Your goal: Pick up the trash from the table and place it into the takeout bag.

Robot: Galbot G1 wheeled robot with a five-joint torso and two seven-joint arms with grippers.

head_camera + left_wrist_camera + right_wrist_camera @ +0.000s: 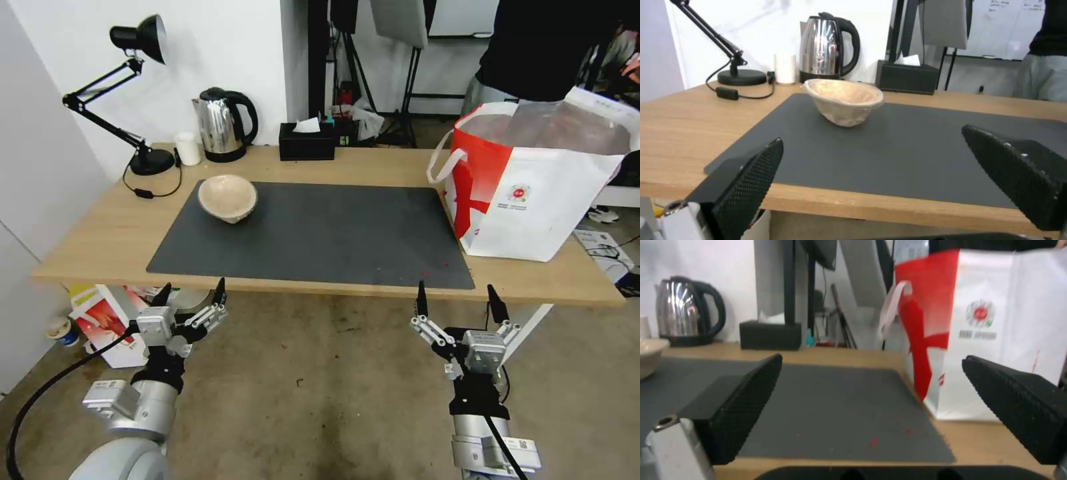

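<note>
The table (100, 240) is the largest thing, a long light-wood top, and all places below are given from the dark-grey mat (320, 233) that covers its middle. Around the mat a band of bare wood stays free: wide on the robot's left side, narrow along the near edge, and a strip at the far side. The takeout bag (533, 200) stands upright just off the right edge of the mat, on the bare wood at that end of the table, its base reaching close to the near table edge; its mouth is open upward, the silvery lining shows inside, and one white loop handle hangs over the mat's far right corner. Behind the mat, along the far strip, stand a black desk lamp (140, 87), a steel kettle (223, 127), a small white cup (188, 148) and a black tissue box (307, 141). The beige pulp bowl (228, 197) sits on the mat near its far left corner, a little tilted, with open mat on its right and in front of it. The rest of the mat, from the bowl to the right edge, is flat and free. The left gripper (191, 295) hangs below and in front of the mat's near left corner, fingers spread wide, holding nothing. The right gripper (459, 300) hangs below the near right corner, also wide apart and holding nothing.
</note>
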